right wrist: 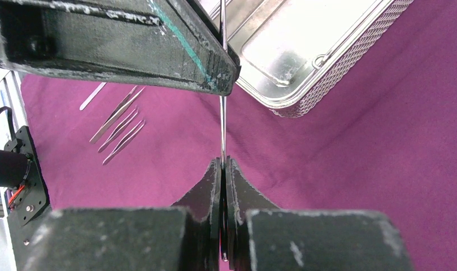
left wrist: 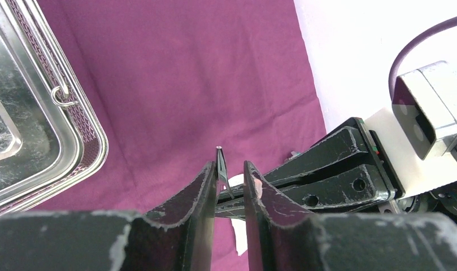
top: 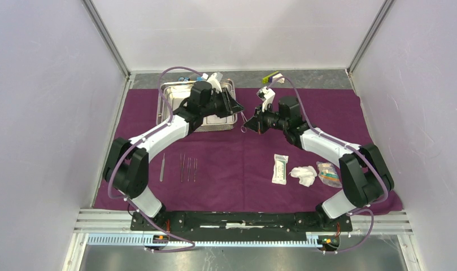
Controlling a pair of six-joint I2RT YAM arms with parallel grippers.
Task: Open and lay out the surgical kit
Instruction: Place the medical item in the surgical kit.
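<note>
- Your right gripper (right wrist: 223,165) is squeezed tight on a thin shiny metal tool (right wrist: 222,130), held above the middle of the big dark purple cloth (top: 243,164).
- Your left gripper (left wrist: 230,169) has its two fingers a little apart, one on each side of the tool's other end. A gap shows beside the tool, so it is not pinching it.
- The shiny steel tray (top: 168,86) sits by the cloth's far left corner.
- Slim metal tweezers (top: 188,168) lie in a row toward the near left corner.
- The flat white packet (top: 280,168), the crumpled white gauze (top: 303,175) and the small clear packet (top: 327,173) lie side by side toward the near right corner.
</note>
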